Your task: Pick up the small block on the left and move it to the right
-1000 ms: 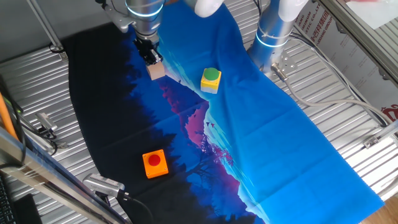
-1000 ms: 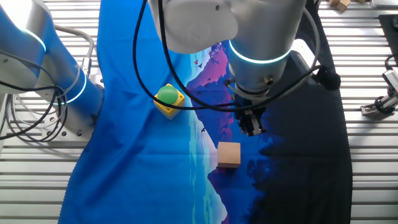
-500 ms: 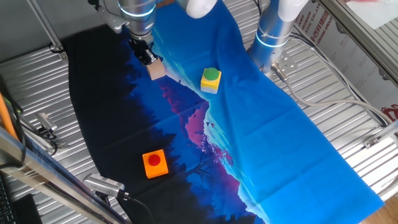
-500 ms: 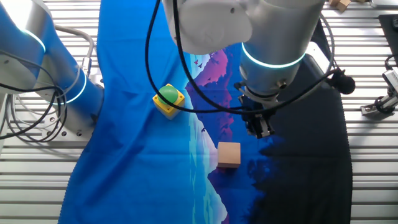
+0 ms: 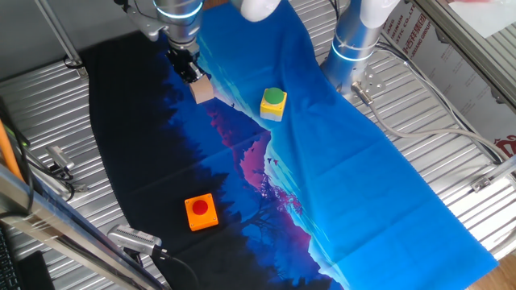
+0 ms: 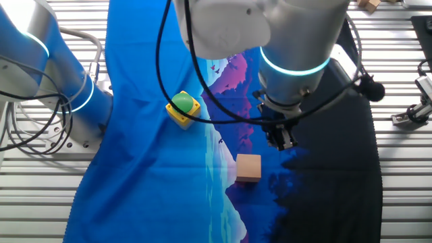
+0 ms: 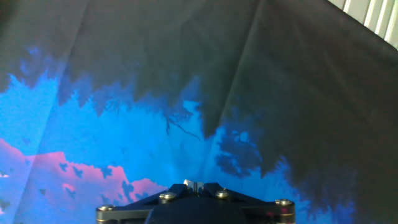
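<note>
The small tan wooden block (image 5: 203,90) rests on the blue-and-black cloth (image 5: 322,161), at the border of the dark part. It also shows in the other fixed view (image 6: 248,167). My gripper (image 5: 190,73) hangs just beside and above it, toward the black side, with nothing between the fingers. In the other fixed view the gripper (image 6: 281,140) is up and to the right of the block, apart from it. In the hand view the fingertips (image 7: 194,185) are pressed together over the cloth, and the block is out of view.
A yellow block with a green circle (image 5: 273,103) sits on the blue cloth to the block's right, also in the other fixed view (image 6: 183,108). An orange block with a red circle (image 5: 201,211) lies nearer the front. A second arm's base (image 5: 353,44) stands at the cloth's far edge.
The gripper has shifted a little away from the tan block, toward the black side of the cloth. The block has not moved.
</note>
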Controlling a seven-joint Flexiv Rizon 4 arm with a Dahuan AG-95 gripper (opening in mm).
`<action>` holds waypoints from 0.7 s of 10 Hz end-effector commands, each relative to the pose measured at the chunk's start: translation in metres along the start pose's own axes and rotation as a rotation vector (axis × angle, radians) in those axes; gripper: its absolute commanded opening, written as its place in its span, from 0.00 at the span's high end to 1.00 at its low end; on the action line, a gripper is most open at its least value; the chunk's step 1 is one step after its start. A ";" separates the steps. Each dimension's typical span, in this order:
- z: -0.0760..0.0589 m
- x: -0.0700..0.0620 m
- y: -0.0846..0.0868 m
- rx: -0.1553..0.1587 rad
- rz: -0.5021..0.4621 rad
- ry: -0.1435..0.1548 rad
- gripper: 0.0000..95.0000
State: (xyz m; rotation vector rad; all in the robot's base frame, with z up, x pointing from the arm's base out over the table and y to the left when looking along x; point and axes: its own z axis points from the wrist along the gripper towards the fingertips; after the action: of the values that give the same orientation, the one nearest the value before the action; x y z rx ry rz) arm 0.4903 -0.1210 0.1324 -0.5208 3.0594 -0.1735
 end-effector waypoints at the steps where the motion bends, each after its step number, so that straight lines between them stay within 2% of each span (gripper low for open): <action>1: -0.001 0.001 0.001 -0.124 0.089 -0.014 1.00; 2: -0.001 0.001 0.001 -0.127 0.135 0.010 1.00; 3: -0.001 0.001 0.001 -0.137 0.228 0.055 1.00; 4: -0.001 0.001 0.001 -0.138 0.273 0.073 1.00; 5: -0.001 0.001 0.001 -0.142 0.313 0.078 1.00; 6: -0.001 0.001 0.001 -0.134 0.262 0.074 1.00; 7: -0.001 0.001 0.001 -0.136 0.264 0.075 1.00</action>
State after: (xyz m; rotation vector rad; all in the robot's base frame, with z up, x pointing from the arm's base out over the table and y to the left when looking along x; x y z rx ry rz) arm 0.4894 -0.1203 0.1334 -0.1503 3.1569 0.1328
